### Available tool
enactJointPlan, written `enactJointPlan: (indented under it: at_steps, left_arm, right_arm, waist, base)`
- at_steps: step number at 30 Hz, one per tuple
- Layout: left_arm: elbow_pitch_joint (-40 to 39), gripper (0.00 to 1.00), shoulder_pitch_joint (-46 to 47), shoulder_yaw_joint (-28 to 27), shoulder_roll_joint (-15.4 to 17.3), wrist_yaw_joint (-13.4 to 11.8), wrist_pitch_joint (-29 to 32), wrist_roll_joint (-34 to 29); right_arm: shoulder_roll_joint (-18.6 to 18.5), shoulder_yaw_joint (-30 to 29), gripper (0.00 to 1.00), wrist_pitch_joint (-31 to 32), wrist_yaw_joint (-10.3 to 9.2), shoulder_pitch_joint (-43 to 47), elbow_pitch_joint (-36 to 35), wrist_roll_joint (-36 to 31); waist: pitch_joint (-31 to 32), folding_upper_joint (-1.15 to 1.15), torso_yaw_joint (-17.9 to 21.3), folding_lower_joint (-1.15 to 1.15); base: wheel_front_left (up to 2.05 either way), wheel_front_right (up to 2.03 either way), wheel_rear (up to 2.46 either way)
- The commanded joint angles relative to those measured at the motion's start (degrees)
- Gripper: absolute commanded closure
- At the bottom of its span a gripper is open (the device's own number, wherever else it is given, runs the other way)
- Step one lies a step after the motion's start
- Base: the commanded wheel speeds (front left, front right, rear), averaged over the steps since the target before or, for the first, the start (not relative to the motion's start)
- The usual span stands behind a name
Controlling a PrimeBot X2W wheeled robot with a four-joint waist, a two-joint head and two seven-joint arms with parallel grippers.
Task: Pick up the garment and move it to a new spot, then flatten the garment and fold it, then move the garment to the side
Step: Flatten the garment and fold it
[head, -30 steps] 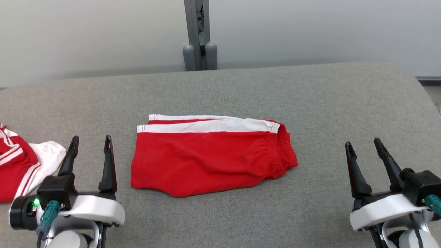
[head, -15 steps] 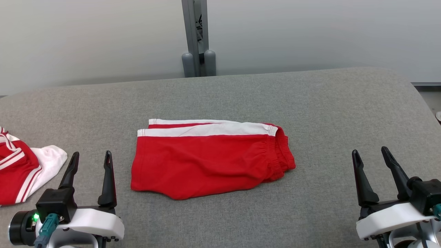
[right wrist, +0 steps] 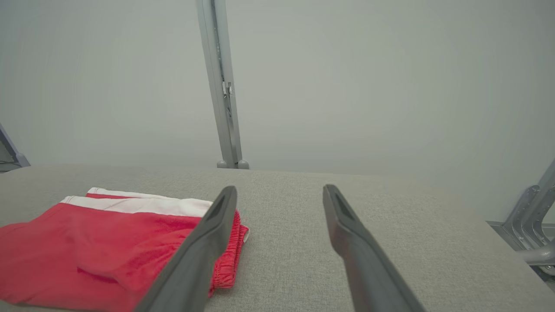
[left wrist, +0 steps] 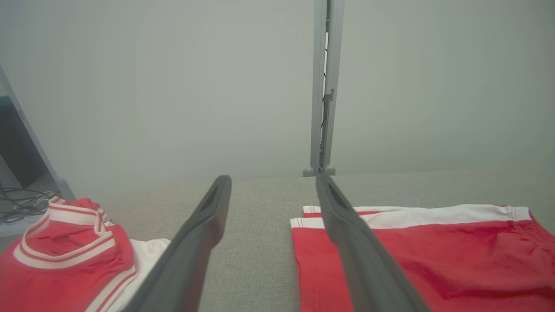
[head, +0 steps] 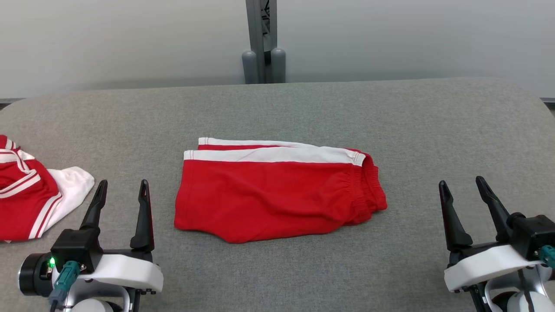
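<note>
Left gripper (head: 123,184) and right gripper (head: 460,181) stood spread, empty. Risk: a one-layer pinch could unfold the shorts (head: 277,195) in transit (a second garment (head: 26,203) lay near, leftward).

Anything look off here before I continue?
Nothing serious. The red shorts lie folded, their near edge slightly uneven. A red-and-white garment sits crumpled at far left. Left claw and right claw stand open, touching nothing.

Left gripper (left wrist: 273,180): fingers spread wide, nothing between, over grey fabric surface (left wrist: 256,260). Folded red shorts (left wrist: 433,255), white-striped, lie to its right. Crumpled red-and-white garment (left wrist: 65,260) to its left. Metal post (left wrist: 325,86) beyond.
</note>
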State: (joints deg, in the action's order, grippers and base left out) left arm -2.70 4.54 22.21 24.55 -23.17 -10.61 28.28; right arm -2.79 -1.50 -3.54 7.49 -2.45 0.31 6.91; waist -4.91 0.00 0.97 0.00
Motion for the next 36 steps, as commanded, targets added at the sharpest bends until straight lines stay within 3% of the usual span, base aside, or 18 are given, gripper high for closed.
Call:
enactJointPlan:
  at_steps: [1,13,18,36]
  left_arm:
    - [0.1,0.00,1.2,-0.1,0.1,0.2,-0.2,-0.2]
    - [2.8,0.00,6.9,2.5,-3.1,2.7,-1.8,-0.9]
    - [5.3,0.00,9.7,3.8,-5.3,4.3,-2.7,-0.9]
    - [8.7,0.00,13.4,3.9,-7.6,6.8,-4.2,-1.6]
  right_arm:
    - [-0.3,0.0,0.00,0.0,0.02,-0.8,0.2,-0.5]
    - [-0.3,5.8,0.00,0.2,0.02,-7.6,11.1,-1.5]
    - [-0.4,5.1,0.00,-0.9,0.02,-10.4,18.2,-1.9]
    - [-0.4,1.7,0.00,-0.2,-0.07,-14.8,31.3,0.3]
  waist:
    - [-0.7,0.00,-0.8,0.00]
    - [-6.5,0.00,-7.8,0.00]
    - [-9.1,0.00,-10.1,0.00]
    - [-11.5,0.00,-10.3,0.00]
  base:
    - [0.00,0.00,0.00]
    - [0.00,0.00,0.00]
    - [0.00,0.00,0.00]
    - [0.00,0.00,0.00]
